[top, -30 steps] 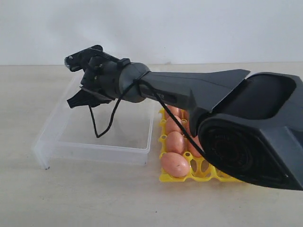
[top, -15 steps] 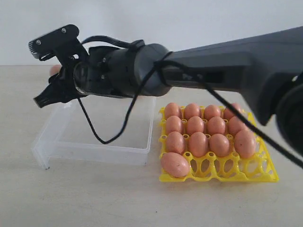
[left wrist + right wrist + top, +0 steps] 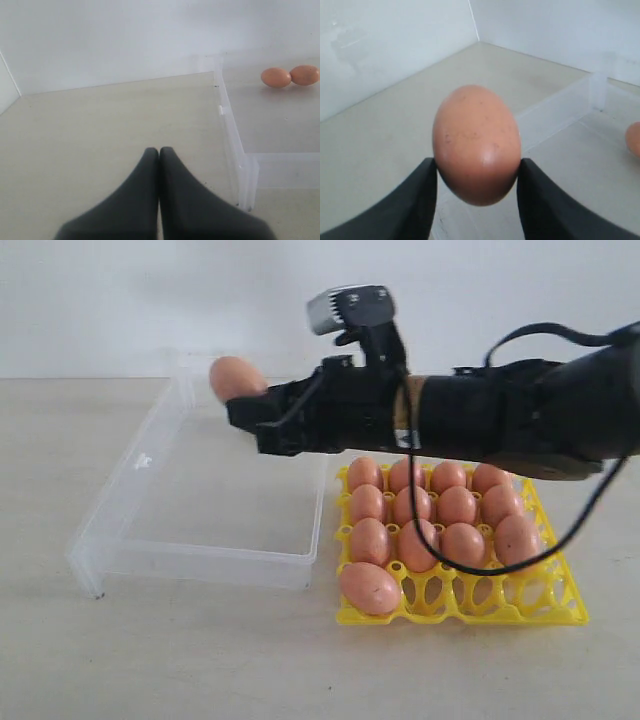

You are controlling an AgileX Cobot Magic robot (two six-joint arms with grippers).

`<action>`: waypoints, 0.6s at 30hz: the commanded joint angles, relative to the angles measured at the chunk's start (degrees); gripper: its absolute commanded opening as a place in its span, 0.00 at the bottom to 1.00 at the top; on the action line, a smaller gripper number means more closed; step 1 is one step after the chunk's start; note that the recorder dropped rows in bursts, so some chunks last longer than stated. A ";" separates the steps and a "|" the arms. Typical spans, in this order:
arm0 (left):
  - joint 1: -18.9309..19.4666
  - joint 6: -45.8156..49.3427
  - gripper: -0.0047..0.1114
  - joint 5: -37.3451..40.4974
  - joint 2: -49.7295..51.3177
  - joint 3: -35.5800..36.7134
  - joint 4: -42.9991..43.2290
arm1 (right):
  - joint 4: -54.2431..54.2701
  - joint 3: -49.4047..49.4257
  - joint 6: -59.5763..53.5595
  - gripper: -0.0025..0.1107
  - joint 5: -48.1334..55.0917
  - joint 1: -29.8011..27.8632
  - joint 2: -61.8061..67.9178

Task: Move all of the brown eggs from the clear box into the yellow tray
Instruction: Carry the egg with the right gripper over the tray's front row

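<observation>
- The right tool [image 3: 476,167] pinches one egg [image 3: 476,125] across its middle, in the air over the box [image 3: 200,565], toward the worktop's [image 3: 180,660] back edge.
- The left tool [image 3: 159,152], pressed together and holding nothing, points across bare worktop beside the box.
- Two eggs [image 3: 276,77] lie touching in the box; the tray [image 3: 560,615] shows three front cups open.
- The shell looks light, stiff yet brittle, and smooth enough to slip; a soft pinch across the waist, not the ends, seems safest.
</observation>
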 commanded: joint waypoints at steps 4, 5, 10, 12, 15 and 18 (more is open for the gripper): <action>0.07 -0.52 0.00 -0.58 -0.10 0.18 -0.41 | 0.00 17.41 -0.71 0.02 -2.69 -6.60 -18.66; 0.07 -0.52 0.00 -0.58 -0.10 0.18 -0.41 | 0.00 22.22 -0.71 0.02 -0.78 -7.38 -24.15; 0.07 -0.52 0.00 -0.58 -0.10 0.18 -0.41 | 0.00 33.04 -0.60 0.02 10.85 -7.38 -40.38; 0.07 -0.52 0.00 -0.44 -0.10 0.18 -0.41 | 0.11 35.33 -0.60 0.02 16.37 -7.38 -44.12; 0.07 -0.52 0.00 -0.44 -0.10 0.18 -0.41 | 0.23 38.78 2.60 0.02 14.07 -7.38 -43.52; 0.07 -0.52 0.00 -0.44 -0.10 0.18 -0.41 | 1.75 39.40 3.11 0.02 6.44 -7.38 -38.14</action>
